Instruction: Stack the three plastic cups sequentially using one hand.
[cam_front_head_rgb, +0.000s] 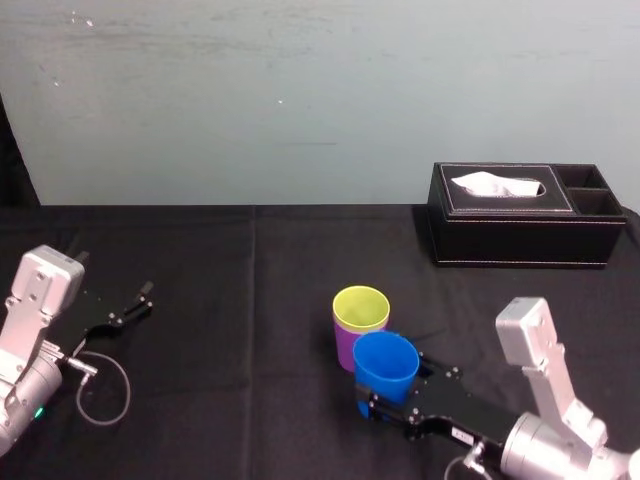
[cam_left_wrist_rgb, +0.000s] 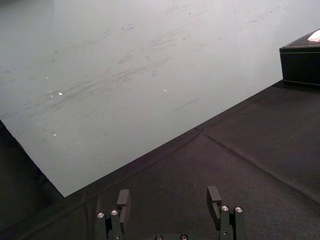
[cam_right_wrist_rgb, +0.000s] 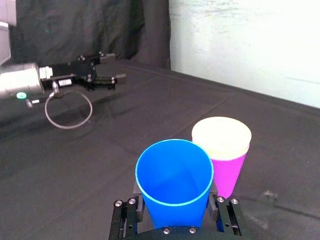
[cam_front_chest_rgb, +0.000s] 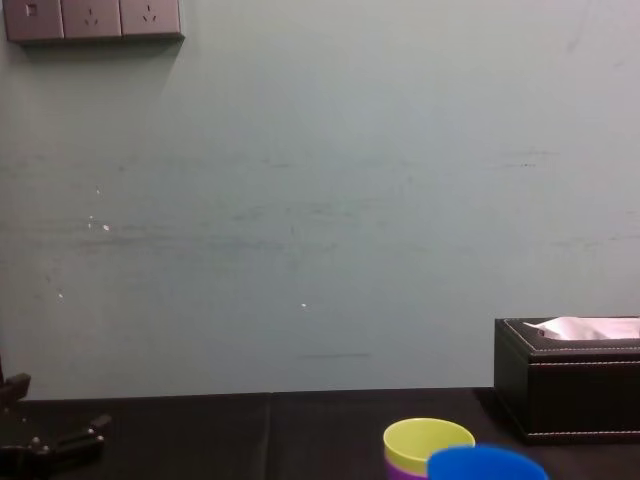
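Right claw (cam_right_wrist_rgb: 175, 205) clamped on blue cup (cam_right_wrist_rgb: 172, 175), just beside yellow-green cup (cam_right_wrist_rgb: 221, 136) inside purple cup (cam_right_wrist_rgb: 231, 172); left claw (cam_left_wrist_rgb: 169, 197) apart

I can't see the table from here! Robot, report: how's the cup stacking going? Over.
Right gripper shut on blue cup, beside the stack. Yellow-green cup nested in purple cup. Left gripper open, parked left. Tissue box far back, not blocking.

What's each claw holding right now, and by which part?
The right claw grips the blue cup low on its sidewall. The left claw is open, holding nothing.
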